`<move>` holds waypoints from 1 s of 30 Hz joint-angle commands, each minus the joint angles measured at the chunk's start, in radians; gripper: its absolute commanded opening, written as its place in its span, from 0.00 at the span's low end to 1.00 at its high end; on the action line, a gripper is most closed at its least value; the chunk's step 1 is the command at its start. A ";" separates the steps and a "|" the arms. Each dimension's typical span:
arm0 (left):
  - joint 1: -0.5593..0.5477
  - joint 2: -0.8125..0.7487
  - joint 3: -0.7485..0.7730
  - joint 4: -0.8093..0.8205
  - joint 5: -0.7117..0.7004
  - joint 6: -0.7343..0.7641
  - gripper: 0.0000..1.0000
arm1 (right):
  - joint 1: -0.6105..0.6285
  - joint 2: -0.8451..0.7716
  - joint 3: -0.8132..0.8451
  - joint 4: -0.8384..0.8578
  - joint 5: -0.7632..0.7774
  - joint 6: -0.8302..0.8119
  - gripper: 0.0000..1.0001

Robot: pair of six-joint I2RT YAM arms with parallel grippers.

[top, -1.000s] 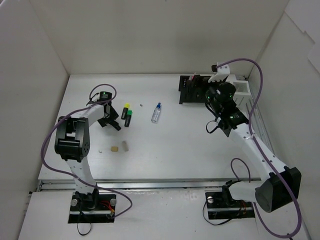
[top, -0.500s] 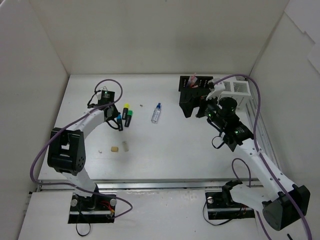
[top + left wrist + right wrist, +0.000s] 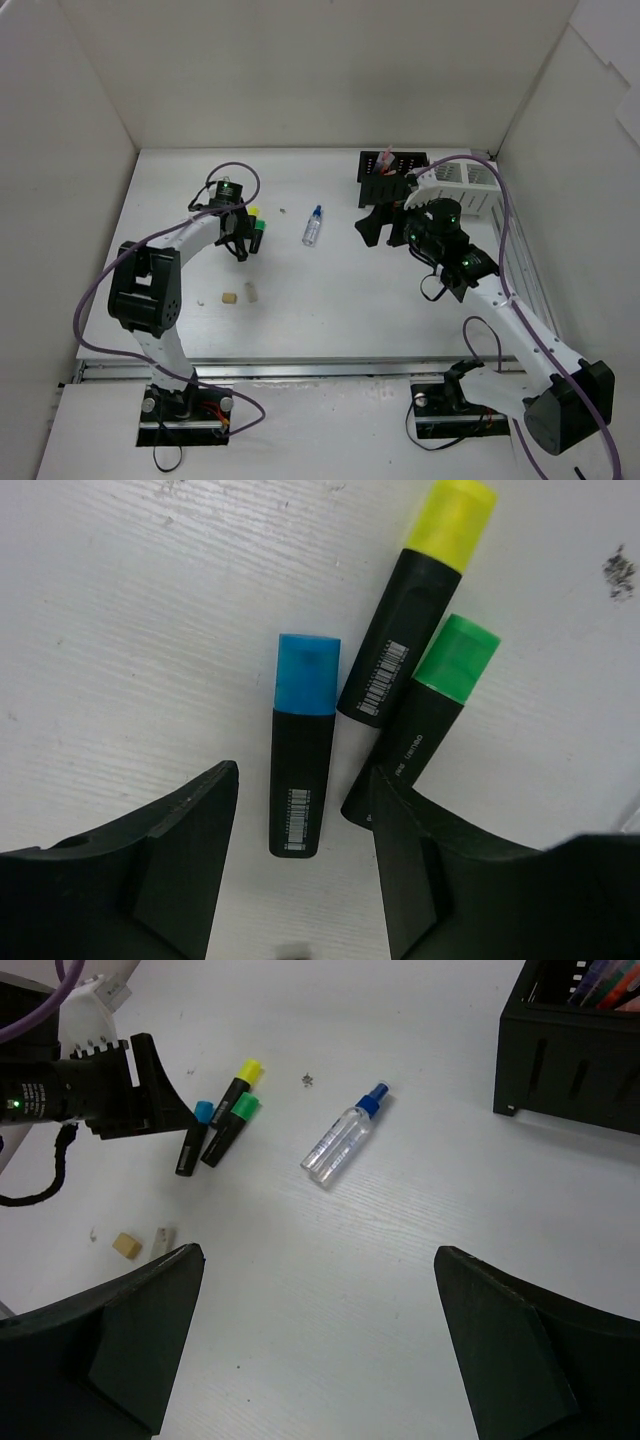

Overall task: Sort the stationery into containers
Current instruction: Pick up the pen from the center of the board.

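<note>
Three black highlighters lie side by side on the table: blue cap (image 3: 303, 770), yellow cap (image 3: 422, 598) and green cap (image 3: 425, 720). My left gripper (image 3: 300, 865) is open just above them. The blue one's tail end lies between its fingers, untouched, and the right finger (image 3: 430, 880) overlaps the green one's tail. A clear blue-capped bottle (image 3: 313, 226) lies to the right. The black organiser (image 3: 392, 180) holds pens (image 3: 600, 980), beside white bins (image 3: 466, 186). My right gripper (image 3: 320, 1345) is open and empty, in the air in front of the organiser.
A tan eraser (image 3: 229, 297) and a white eraser (image 3: 251, 292) lie near the front left. White walls enclose the table on three sides. The left arm's purple cable (image 3: 230, 172) loops above its wrist.
My left gripper has moved right and now sits over the highlighters. My right gripper has drawn back from above the organiser, toward the table's middle, and is open and empty.
</note>
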 commanded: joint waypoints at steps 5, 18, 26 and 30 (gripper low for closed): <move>0.020 0.068 0.059 -0.018 0.017 0.012 0.48 | 0.008 0.034 0.026 0.021 0.066 -0.013 0.98; 0.018 -0.006 0.013 0.011 0.089 0.109 0.00 | 0.005 0.030 0.023 0.027 0.080 -0.007 0.98; -0.060 -0.294 -0.148 0.108 0.280 0.370 0.00 | 0.009 0.060 0.009 0.122 -0.120 0.102 0.98; -0.155 -0.432 -0.237 0.188 0.444 0.528 0.00 | 0.035 0.120 -0.026 0.309 -0.188 0.223 0.98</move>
